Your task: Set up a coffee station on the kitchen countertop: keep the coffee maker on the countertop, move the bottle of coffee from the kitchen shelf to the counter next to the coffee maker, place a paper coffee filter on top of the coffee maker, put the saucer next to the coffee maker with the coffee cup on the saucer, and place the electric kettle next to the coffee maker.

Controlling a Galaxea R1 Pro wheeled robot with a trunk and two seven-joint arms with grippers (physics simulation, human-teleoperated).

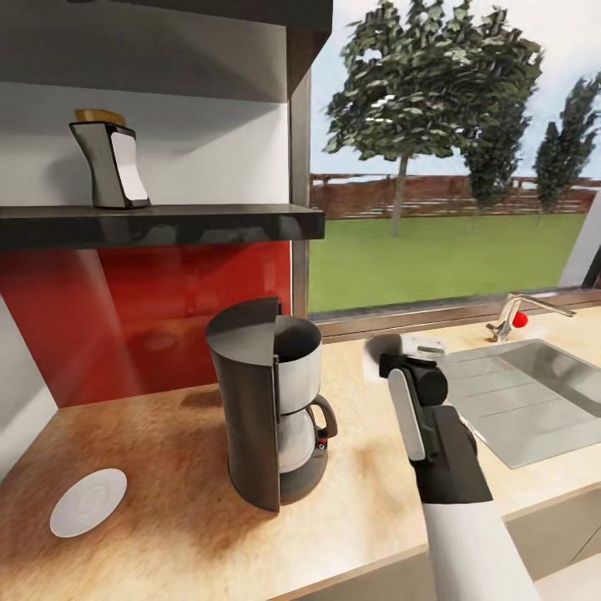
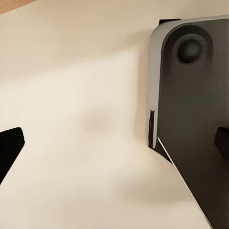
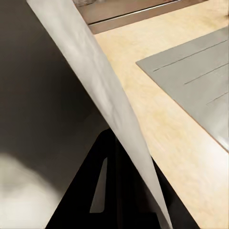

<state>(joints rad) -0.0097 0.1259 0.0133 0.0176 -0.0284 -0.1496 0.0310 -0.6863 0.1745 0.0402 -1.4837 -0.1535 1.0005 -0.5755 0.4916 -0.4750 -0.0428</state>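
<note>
Right gripper (image 1: pixel 406 361) hovers over the desk (image 1: pixel 184 467) between the coffee maker (image 1: pixel 267 401) and the sink (image 1: pixel 517 392), jaws clenched on a paper filter (image 3: pixel 100 105), apparently staged for placing on the maker. Right wrist view confirms the sheet. Left gripper (image 2: pixel 114 143) jaws are spread, empty. Saucer (image 1: pixel 88 501) lies beside the maker; coffee bottle (image 1: pixel 113 163) remains shelved.

Coffee maker (image 1: pixel 267 405) stands on the tabletop (image 1: pixel 184 442) at centre frame, and the saucer (image 1: pixel 88 501) lies flat at lower left, well apart from it. Up at upper left, the bottle of coffee (image 1: pixel 111 163) sits on the shelf (image 1: pixel 159 224). Over to the right, the sink (image 1: pixel 522 392) is set into the tabletop, with the faucet (image 1: pixel 522 313) behind it.
</note>
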